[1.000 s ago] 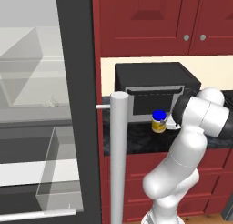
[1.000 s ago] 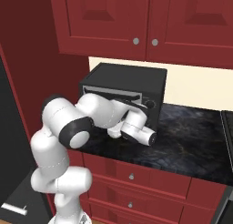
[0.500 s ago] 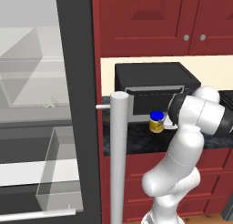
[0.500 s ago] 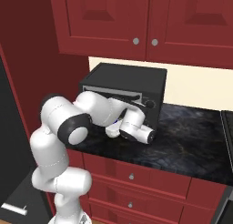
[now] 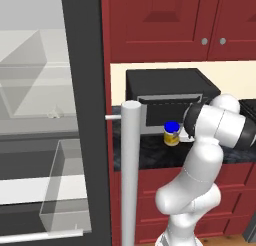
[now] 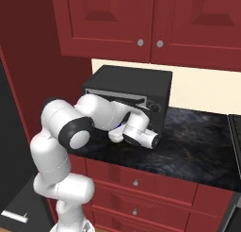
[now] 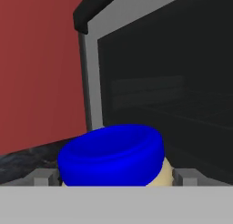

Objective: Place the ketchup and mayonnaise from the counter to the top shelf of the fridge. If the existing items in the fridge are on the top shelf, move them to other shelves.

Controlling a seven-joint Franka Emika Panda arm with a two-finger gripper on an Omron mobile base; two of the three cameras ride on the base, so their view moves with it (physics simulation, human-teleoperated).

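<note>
One mayonnaise jar (image 5: 171,134), blue lid, stands on the bench (image 5: 150,157) in front of the toaster oven (image 5: 170,95) in the left base view; fridge door open, shelves look empty. Right base view: arm reaches low toward the oven, jar hidden. Hand view: gripper (image 7: 116,176) open, fingers either side of the jar. Step looks like grasping; next, close and lift. Ketchup count: zero seen.

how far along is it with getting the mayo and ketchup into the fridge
Done: the fridge door is open. In hand: the open gripper brackets the blue-lidded mayonnaise jar on the counter, not yet closed on it. Left: lifting it to the top shelf, then the ketchup.
</note>
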